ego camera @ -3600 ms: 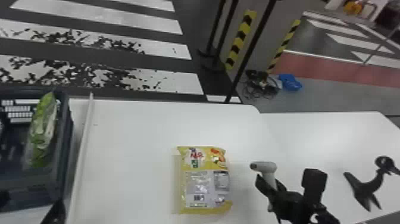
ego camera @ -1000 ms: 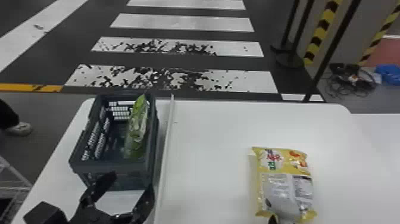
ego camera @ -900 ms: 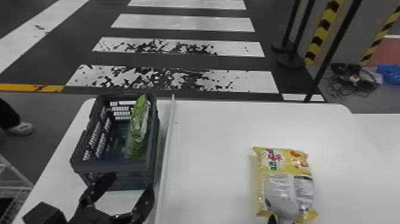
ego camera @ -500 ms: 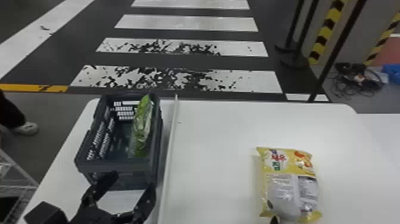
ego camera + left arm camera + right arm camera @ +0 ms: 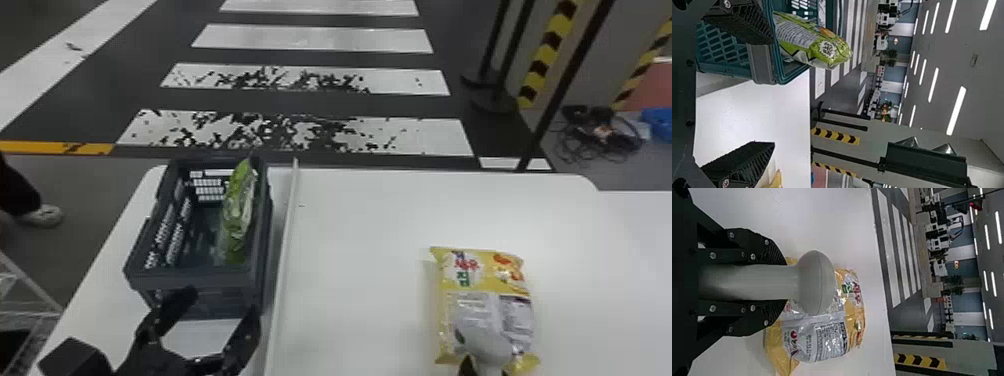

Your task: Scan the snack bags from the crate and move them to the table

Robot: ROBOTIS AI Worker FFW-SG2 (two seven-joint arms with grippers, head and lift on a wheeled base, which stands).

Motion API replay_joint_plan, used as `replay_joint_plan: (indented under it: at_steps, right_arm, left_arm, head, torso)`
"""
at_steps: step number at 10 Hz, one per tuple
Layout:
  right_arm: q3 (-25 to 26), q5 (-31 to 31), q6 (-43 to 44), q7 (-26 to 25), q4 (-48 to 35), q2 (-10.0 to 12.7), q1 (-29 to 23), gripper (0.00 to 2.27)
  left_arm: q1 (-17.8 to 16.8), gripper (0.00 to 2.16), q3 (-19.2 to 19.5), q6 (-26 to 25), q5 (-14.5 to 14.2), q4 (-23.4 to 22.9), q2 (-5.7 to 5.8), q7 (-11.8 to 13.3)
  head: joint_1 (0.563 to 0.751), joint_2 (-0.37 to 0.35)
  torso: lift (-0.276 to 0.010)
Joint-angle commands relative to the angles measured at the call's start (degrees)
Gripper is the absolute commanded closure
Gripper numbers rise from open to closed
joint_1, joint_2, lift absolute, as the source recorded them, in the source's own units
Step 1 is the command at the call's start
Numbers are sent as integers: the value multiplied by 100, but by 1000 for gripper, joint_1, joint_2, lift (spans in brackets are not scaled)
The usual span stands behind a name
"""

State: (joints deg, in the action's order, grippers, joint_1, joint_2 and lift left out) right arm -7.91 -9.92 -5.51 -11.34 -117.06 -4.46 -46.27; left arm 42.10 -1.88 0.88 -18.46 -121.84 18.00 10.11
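In the head view my left gripper (image 5: 202, 327) stands open just in front of the dark crate (image 5: 197, 277). A green snack bag (image 5: 239, 215) leans upright against the crate's right wall. In the left wrist view the left gripper (image 5: 764, 94) has wide-parted fingers, with the green bag (image 5: 817, 45) and the crate (image 5: 723, 43) beyond. My right gripper (image 5: 482, 370) is at the head view's bottom edge; in the right wrist view, the right gripper (image 5: 777, 282) is shut on the grey scanner (image 5: 815, 282). The scanner's head is over the yellow snack bag (image 5: 477, 280), which lies on the table.
The white table (image 5: 370, 240) has a thin pale strip (image 5: 284, 255) running front to back beside the crate. A wire rack (image 5: 30, 300) stands at the left. Black posts (image 5: 565, 85) and cables (image 5: 600, 132) are beyond the table's far edge.
The head view has swung left from the earliest frame, bringing the whole crate and left gripper into sight. The scanner, earlier right of the yellow bag, is now over it.
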Motion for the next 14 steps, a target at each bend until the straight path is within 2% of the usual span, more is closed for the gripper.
replay_joint_plan:
  at_steps: [1, 3, 6, 7, 8, 9, 11, 12, 14]
  right_arm:
    - [255, -106, -43, 9, -203, -37, -14, 2240]
    - [817, -396, -359, 97, -423, -125, 109, 2240]
    - [1714, -721, -939, 580, -414, -152, 540, 2243]
    - [1977, -757, -1097, 729, -300, -204, 742, 2243]
    - [2197, -915, -1238, 1019, -27, -363, 1015, 2243]
    - [2443, -924, -1379, 1389, 386, -424, 1357, 2243]
    - [2593, -1047, -1396, 1828, 1168, -758, 1841, 2243]
    - [2610, -1029, -1379, 2074, 1493, -837, 2034, 2243]
    - [2601, -967, -1361, 2443, 2091, -1110, 2333, 2243]
  left_arm:
    - [9, 80, 4, -14, 0, -6, 1, 0]
    - [26, 80, -5, -14, 0, -15, -7, 18]
    - [141, 80, 4, 3, 44, -85, -16, 18]
    - [176, 80, 13, 3, 44, -112, -16, 18]
    - [220, 80, 13, 3, 79, -138, -43, 18]
    - [264, 80, 13, 3, 114, -164, -60, 18]
    - [369, 80, 21, 3, 193, -252, -95, -17]
    - [413, 80, 21, 3, 246, -270, -139, -35]
    - [457, 80, 21, 3, 290, -296, -157, -53]
  head:
    - [695, -7]
    - [695, -57]
    - [695, -163]
    - [695, -200]
    - [695, -233]
    - [695, -248]
    - [695, -297]
    - [695, -320]
    - [695, -336]
  torso:
    - [-95]
    - [-95]
    - [-95]
    - [-95]
    - [-95]
    - [-95]
    - [-95]
    - [-95]
    - [-95]
